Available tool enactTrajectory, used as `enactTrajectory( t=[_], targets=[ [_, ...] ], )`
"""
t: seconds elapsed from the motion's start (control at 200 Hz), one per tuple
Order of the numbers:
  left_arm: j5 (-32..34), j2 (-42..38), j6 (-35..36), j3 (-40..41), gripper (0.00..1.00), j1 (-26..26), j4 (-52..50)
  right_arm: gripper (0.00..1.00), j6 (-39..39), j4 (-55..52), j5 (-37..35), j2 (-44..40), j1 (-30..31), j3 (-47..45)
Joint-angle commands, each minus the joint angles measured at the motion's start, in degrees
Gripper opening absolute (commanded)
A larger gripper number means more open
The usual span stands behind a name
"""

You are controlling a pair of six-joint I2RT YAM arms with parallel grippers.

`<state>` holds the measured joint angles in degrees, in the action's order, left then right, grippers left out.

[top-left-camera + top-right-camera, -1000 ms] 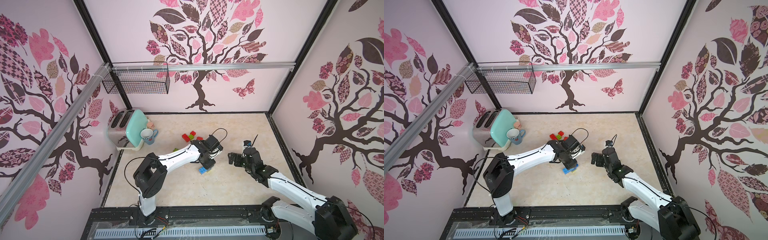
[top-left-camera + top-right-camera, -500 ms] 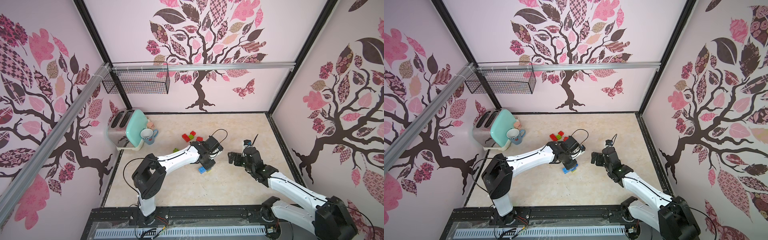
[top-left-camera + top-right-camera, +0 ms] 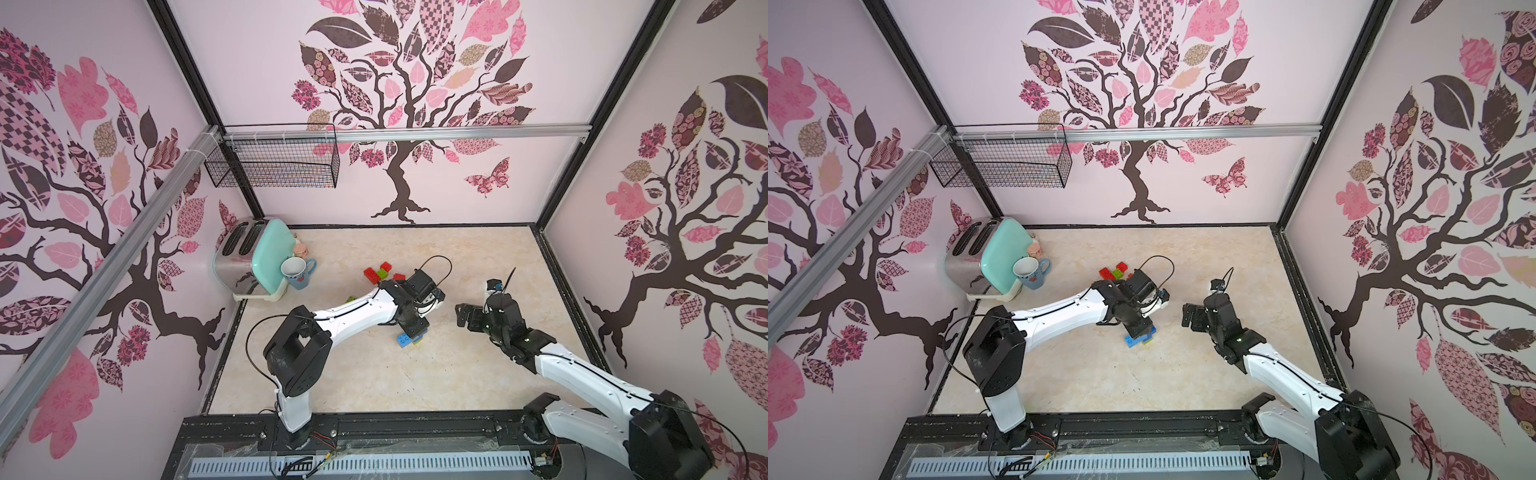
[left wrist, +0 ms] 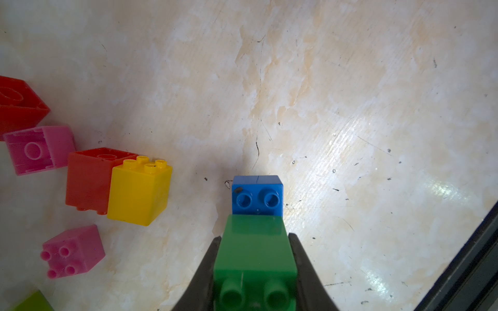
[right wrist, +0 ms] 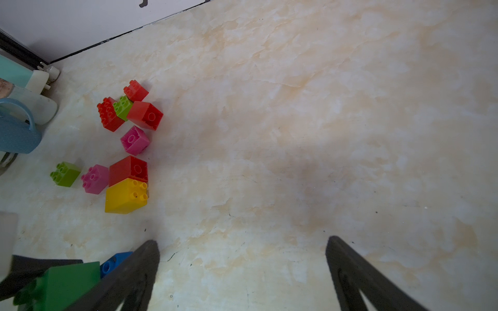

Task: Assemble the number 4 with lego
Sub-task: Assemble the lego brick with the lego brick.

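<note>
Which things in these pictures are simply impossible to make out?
- Left wrist view: the green brick, held by the left pincer, covers its joint with the blue brick; attached or not, unclear.
- Left wrist view: a lime brick is cut off by the frame edge.
- Right wrist view: the mug is cut off likewise.
- In a top view: a pinkish item beside the toaster is too small to identify.

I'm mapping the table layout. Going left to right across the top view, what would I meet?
The toaster → mug → loose lego pile → left gripper, shut on a green lego → right gripper, open.
</note>
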<state>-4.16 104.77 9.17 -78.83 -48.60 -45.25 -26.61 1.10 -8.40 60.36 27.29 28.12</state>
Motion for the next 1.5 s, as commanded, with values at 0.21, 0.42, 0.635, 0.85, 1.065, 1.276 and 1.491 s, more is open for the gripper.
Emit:
enactTrajectory(
  t=[0.21,0.42,0.635,0.85,1.065,1.276,1.491],
  targets=[
    [1.38,4.11,-0.56,4.15,0.0,-2.48,-5.56,1.0,0.86,-0.23,-1.34,0.03,-0.19,2.26],
    [3.76,6.62,-0.26,5.59,0.0,-2.93,-6.28,0.99,1.11,-0.28,-1.42,-0.06,-0.21,2.43],
    [3.89,7.57,-1.79,8.16,0.0,-2.88,-5.14,1.0,1.39,-0.23,-1.7,0.02,-0.15,2.59],
    [4.47,7.3,-1.22,8.2,0.0,-2.9,-5.42,0.99,1.65,-0.37,-1.55,0.11,-0.16,2.64],
    [4.32,6.94,-0.73,6.77,0.0,-2.9,-5.03,0.99,1.23,-0.66,-0.8,0.35,-0.17,2.62],
    [5.39,6.87,0.23,4.6,0.29,-2.9,-4.98,0.99,1.21,-0.73,-0.98,-0.39,-0.15,2.64],
    [4.22,5.49,-0.11,2.22,0.47,-2.4,-3.95,0.99,1.56,-0.78,-1.41,-1.03,-0.18,2.59]
  ],
)
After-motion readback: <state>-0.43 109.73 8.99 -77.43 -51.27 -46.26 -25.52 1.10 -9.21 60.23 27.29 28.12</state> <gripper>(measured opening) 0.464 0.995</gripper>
